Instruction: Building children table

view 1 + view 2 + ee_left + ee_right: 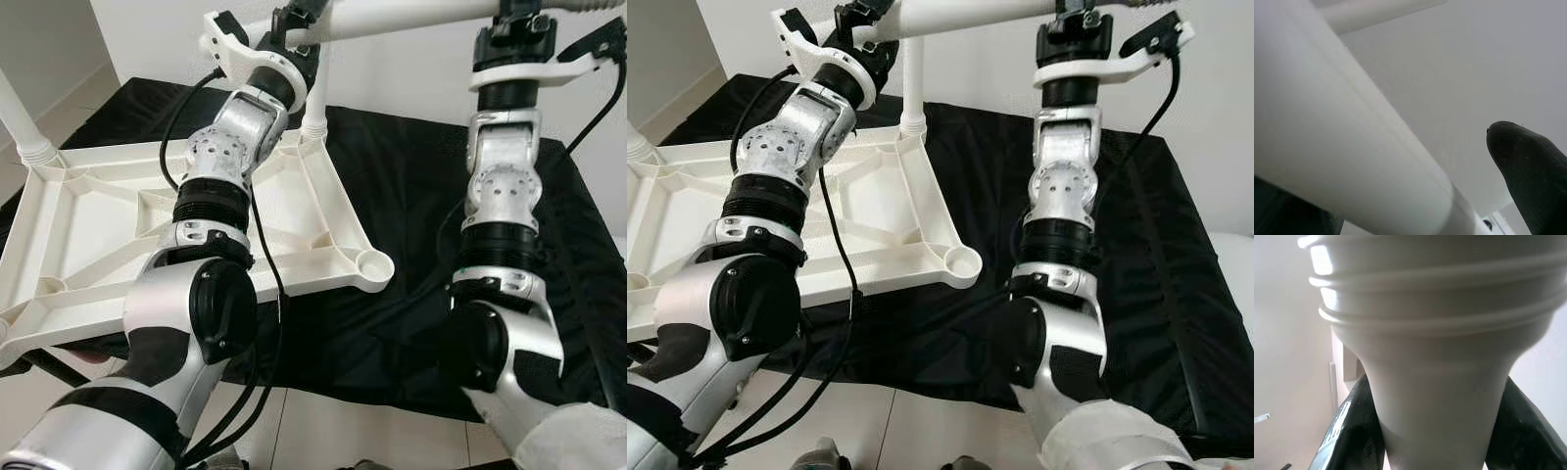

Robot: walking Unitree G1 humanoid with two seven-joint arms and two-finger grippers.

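A white plastic tabletop (323, 279) lies upside down on a black cloth. One white leg (315, 103) stands upright in its back corner and another leg (20, 122) at the far left. The near right corner socket (375, 262) is empty. High above the table a third white leg (411, 12) hangs level. My right gripper (519, 10) is shut on its ribbed threaded end (1435, 308), with a finger (1352, 431) on each side. My left gripper (294, 18) is at the leg's other end, open, and one finger (1528, 166) stands apart from the tube (1342, 147).
The black cloth (411, 196) covers a low platform that runs right and back to a white wall. Pale tiled floor (323, 431) shows at the front edge. My two arms rise steeply in front of the table.
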